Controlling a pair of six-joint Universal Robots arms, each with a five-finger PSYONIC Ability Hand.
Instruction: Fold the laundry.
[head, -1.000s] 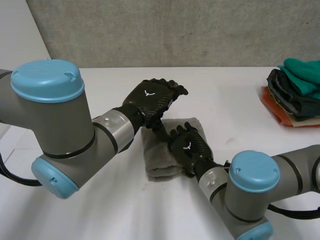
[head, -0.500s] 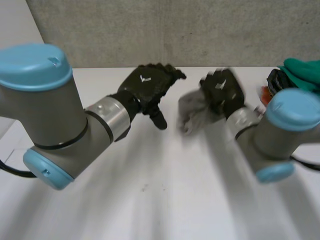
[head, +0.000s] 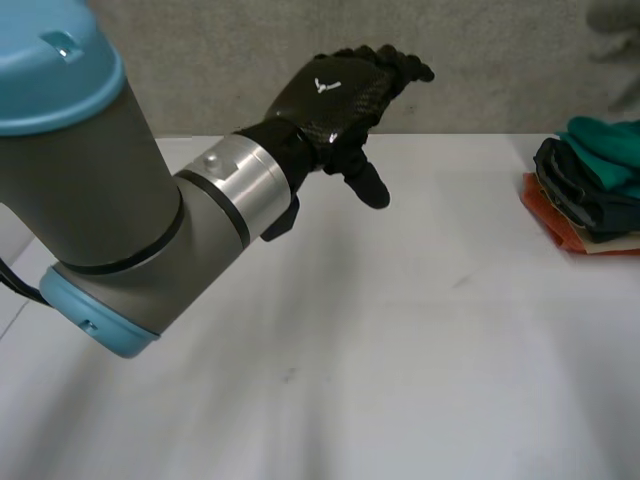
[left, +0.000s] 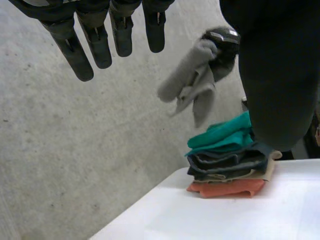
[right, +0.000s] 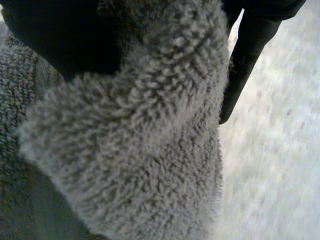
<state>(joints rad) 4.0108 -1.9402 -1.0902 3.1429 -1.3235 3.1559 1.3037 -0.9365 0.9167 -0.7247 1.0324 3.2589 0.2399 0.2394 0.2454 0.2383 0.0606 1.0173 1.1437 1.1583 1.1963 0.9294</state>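
Note:
My right hand (left: 223, 41) hangs in the air, shut on a small grey towel (left: 192, 85) that droops from its grip. In the left wrist view it is above a stack of folded clothes (left: 226, 161), teal on top, dark ones in the middle, orange underneath. Up close, the fluffy grey towel (right: 130, 150) sits pinched under the black thumb and fingers (right: 244, 55). My left hand (head: 335, 95) is raised over the table's far middle, open, with its fingers (left: 97, 42) straight and holding nothing.
The folded stack (head: 588, 190) sits at the far right of the white table (head: 400, 340). A grey concrete wall (head: 220, 60) runs behind the table's back edge. My left arm (head: 110, 210) takes up the near left.
My right hand closed on the grey towel, lifted it off the table's middle and carried it up and to the right over the stack. My left hand rose and stayed open.

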